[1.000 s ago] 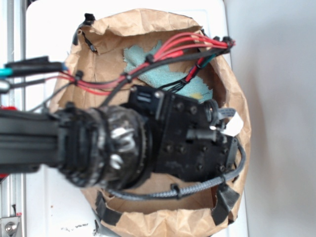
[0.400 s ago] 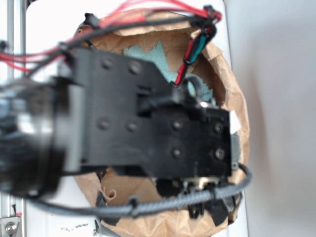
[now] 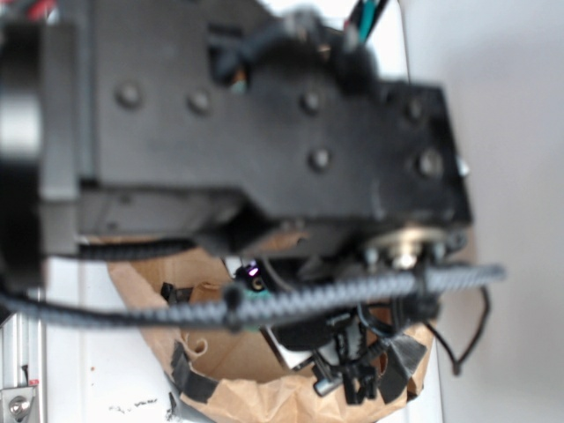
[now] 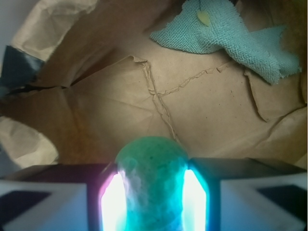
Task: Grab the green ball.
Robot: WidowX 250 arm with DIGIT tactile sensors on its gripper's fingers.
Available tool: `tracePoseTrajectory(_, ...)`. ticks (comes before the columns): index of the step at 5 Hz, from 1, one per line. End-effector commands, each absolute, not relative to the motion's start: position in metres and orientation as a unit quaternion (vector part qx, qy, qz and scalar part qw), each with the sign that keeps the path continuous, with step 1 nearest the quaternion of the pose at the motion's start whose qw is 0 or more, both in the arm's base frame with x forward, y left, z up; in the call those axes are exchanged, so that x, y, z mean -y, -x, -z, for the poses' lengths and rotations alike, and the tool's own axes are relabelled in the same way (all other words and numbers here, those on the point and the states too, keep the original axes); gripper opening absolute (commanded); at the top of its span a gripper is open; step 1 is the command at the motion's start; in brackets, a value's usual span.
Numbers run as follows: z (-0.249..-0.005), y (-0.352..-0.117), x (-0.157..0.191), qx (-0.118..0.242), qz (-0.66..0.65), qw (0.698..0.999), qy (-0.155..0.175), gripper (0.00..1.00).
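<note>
In the wrist view the mint-green ball (image 4: 151, 159) sits squeezed between my gripper's (image 4: 151, 192) two glowing pads (image 4: 114, 202), held above the brown paper floor. Both pads press on its sides, so the gripper is shut on the ball. In the exterior view the black wrist housing (image 3: 264, 132) fills most of the picture, very near the camera, and hides the ball.
The crumpled brown paper bag (image 4: 96, 106) lies open below, its rim showing under the arm (image 3: 229, 361). A frayed teal woven cloth (image 4: 231, 33) lies at the bag's far right. A grey braided cable (image 3: 291, 304) loops under the arm.
The arm has risen out of the bag towards the exterior camera and now covers most of that view. The teal cloth seen there earlier is hidden behind it.
</note>
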State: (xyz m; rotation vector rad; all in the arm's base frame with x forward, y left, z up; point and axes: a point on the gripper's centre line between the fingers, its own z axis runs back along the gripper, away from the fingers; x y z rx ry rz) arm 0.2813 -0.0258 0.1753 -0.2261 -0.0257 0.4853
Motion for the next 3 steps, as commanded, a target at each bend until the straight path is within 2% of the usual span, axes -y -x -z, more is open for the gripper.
tracePoseTrajectory(1, -0.23, -0.278, -0.012, 0.093, -0.247, 0.956, 0.126, 0.0)
tracePoseTrajectory(3, -0.239, -0.266, -0.014, 0.127, -0.234, 0.958, 0.109, 0.0)
